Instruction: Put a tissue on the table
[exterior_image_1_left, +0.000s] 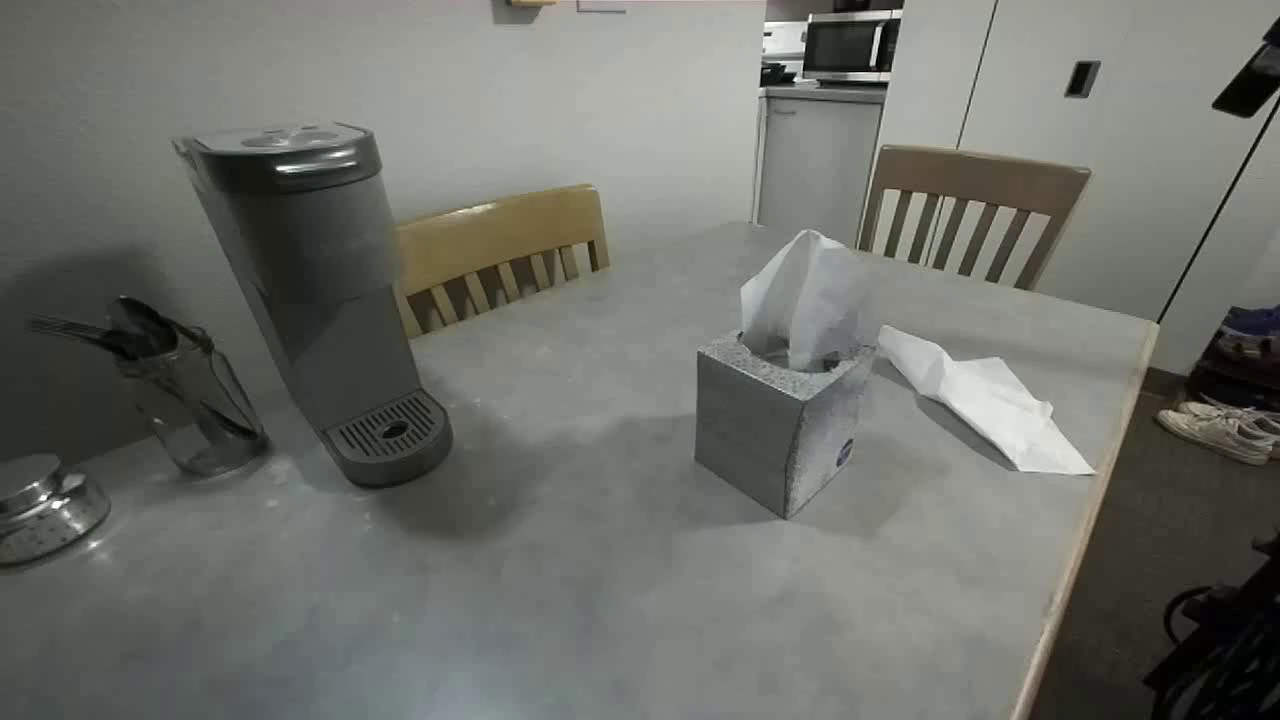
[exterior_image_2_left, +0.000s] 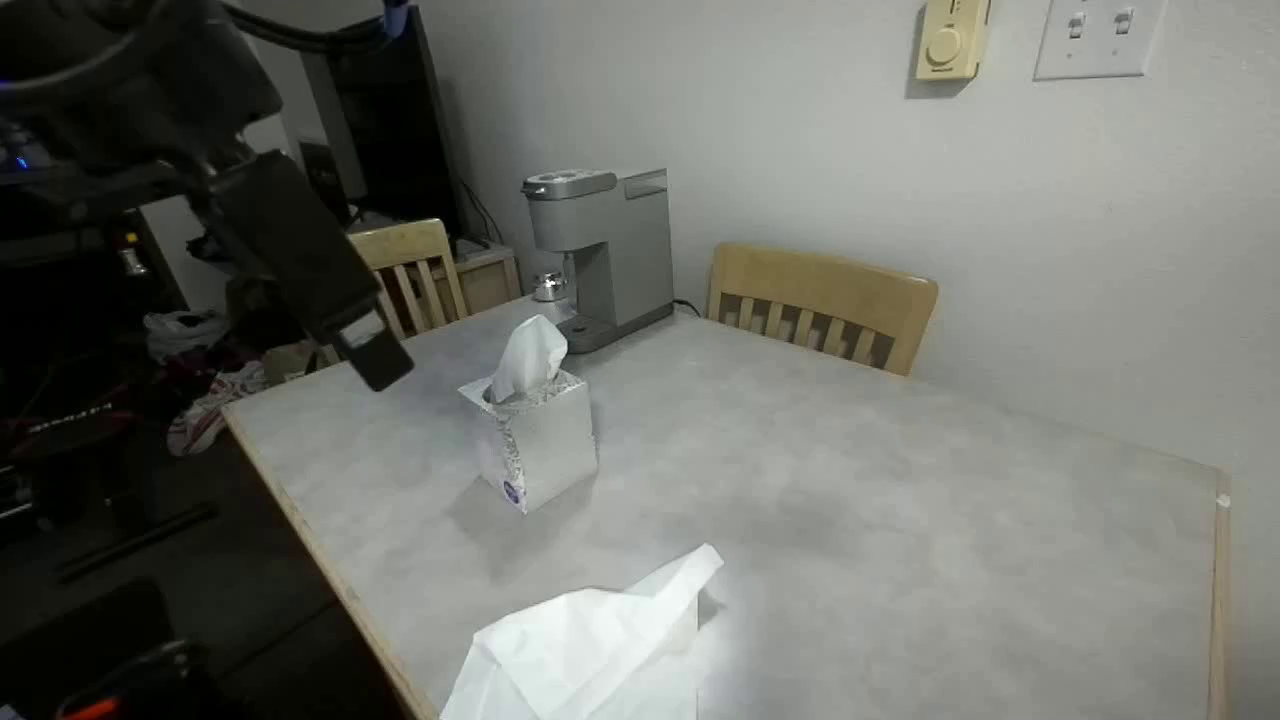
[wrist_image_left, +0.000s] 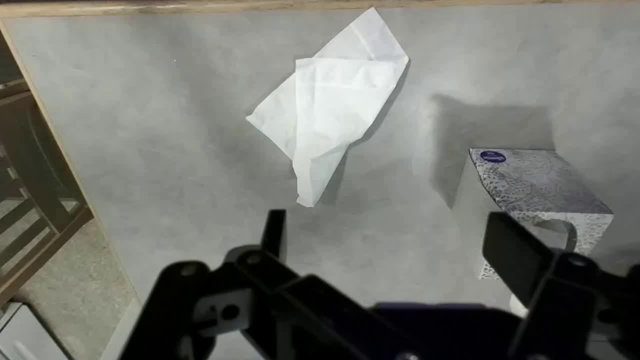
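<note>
We see the tissue box (exterior_image_1_left: 748, 428) standing between the coffee maker (exterior_image_1_left: 320, 260) and the loose tissue (wrist_image_left: 337, 102), which lies white, creased and partly folded over on the table (exterior_image_1_left: 600, 610), with our gripper (wrist_image_left: 386, 224) spread wide.

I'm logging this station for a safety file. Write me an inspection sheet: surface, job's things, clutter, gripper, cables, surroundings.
Surface: table, grey, pale-edged.
Job's things: tissue on the table, folded over itself, apart from the box; next tissue sticking up from the box.
Clutter: coffee maker, jar of utensils, shiny container.
Gripper: open, raised off the table; nothing seen in its grasp.
Cables: cord behind the coffee maker, far end not visible.
Surroundings: chairs at the table, white shoes on the floor.
</note>
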